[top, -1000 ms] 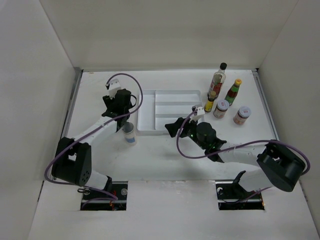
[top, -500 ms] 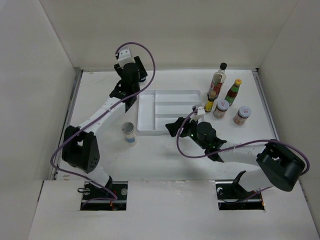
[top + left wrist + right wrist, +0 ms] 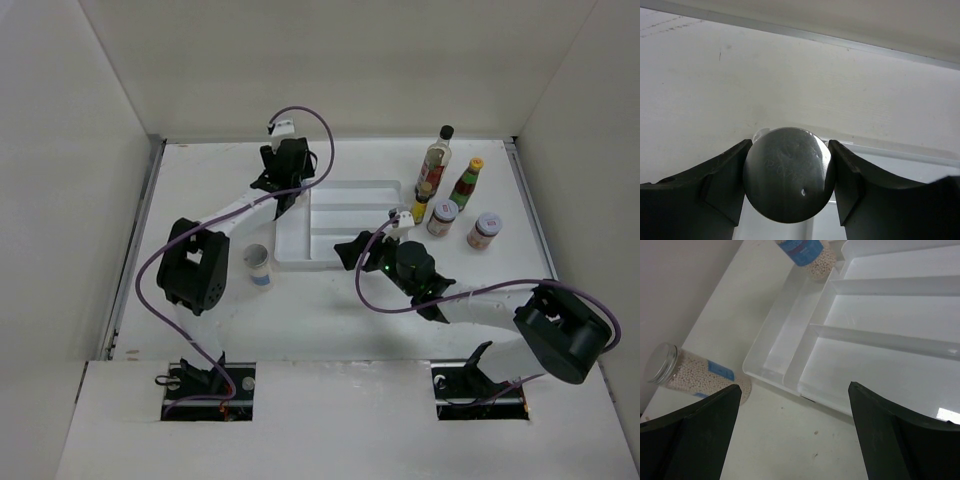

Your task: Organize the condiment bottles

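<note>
My left gripper is shut on the grey lid of a blue-labelled jar of pale beads. In the right wrist view this jar is held tilted over the far end of the white divided tray's left compartment. I cannot tell if it touches the tray. The second grey-lidded jar stands on the table just left of the tray's front corner and also shows in the right wrist view. My right gripper is open and empty at the tray's front edge.
The white divided tray sits mid-table; its dividers show in the right wrist view. At the back right stand the tall black-capped bottle, red yellow-capped bottle, tiny yellow bottle and two red-labelled jars.
My left gripper has carried its jar from above the table left of the tray, back and then right, to over the tray's left end. The right gripper barely moved.
</note>
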`<state>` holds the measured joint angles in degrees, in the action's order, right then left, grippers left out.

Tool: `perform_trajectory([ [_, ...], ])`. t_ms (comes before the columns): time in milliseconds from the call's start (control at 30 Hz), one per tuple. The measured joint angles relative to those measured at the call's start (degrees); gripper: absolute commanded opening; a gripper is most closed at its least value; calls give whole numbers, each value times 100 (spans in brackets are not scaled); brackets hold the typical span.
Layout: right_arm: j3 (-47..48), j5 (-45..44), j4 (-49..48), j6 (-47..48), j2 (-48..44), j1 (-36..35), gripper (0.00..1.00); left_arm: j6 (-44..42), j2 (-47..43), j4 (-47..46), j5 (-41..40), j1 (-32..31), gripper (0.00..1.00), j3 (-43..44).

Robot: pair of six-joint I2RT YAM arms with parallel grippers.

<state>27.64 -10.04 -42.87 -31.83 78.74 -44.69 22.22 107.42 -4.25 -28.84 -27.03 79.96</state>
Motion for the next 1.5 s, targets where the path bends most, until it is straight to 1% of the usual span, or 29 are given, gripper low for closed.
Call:
perform_trajectory([
  [200, 0, 0, 2, -15, 0, 9, 96, 2, 203, -162, -2, -11, 43, 0],
  [333, 0, 2, 0, -20, 0, 46, 96, -17, 398, -326, -59, -2, 50, 17],
  [367, 0, 0, 2, -26, 0, 55, 96, -20, 398, -326, -81, -2, 53, 17],
  [400, 0, 0, 0, -35, 0, 63, 96, -17, 398, -330, -101, -2, 59, 17],
  [467, 0, 0, 0, -42, 0, 85, 96, -37, 398, -330, -131, -2, 76, 15],
  [500, 0, 0, 2, -52, 0, 85, 97, -33, 398, -354, -151, -7, 82, 15],
  [567, 0, 0, 2, -57, 0, 85, 97, -35, 372, -422, -181, -17, 90, -15],
  [633, 0, 2, 2, -59, 0, 85, 98, -35, 251, -472, -225, -50, 93, -144],
  [733, 0, 2, 2, -59, 0, 85, 98, -37, -138, -549, -262, -133, 95, -466],
  [833, 0, 0, 2, -63, 0, 85, 98, -39, -824, -621, -286, -201, 95, -883],
  [933, -4, 0, 0, -87, 0, 118, 98, -35, -1805, -691, -308, -225, 94, -1434],
  [1033, -7, 0, 2, -116, 0, 122, 96, 17, -2898, -555, -374, -170, 95, -2009],
  [1100, -7, 2, 2, -129, 0, 122, 95, 122, -3508, -243, -380, -116, 95, -2321],
  [1200, -7, 2, 2, -149, 0, 122, 95, 289, -4341, 540, -404, -72, 95, -2804],
  [1300, -7, 2, 2, -146, 0, 122, 95, 468, -5053, 1423, -393, -157, 95, -3263],
  [1400, -7, 2, 2, -153, 4, 122, 97, 605, -5490, 2140, -365, -356, 96, -3508],
  [1500, -7, 2, 2, -151, 4, 122, 98, 710, -5641, 2586, -348, -581, 96, -3663],
])
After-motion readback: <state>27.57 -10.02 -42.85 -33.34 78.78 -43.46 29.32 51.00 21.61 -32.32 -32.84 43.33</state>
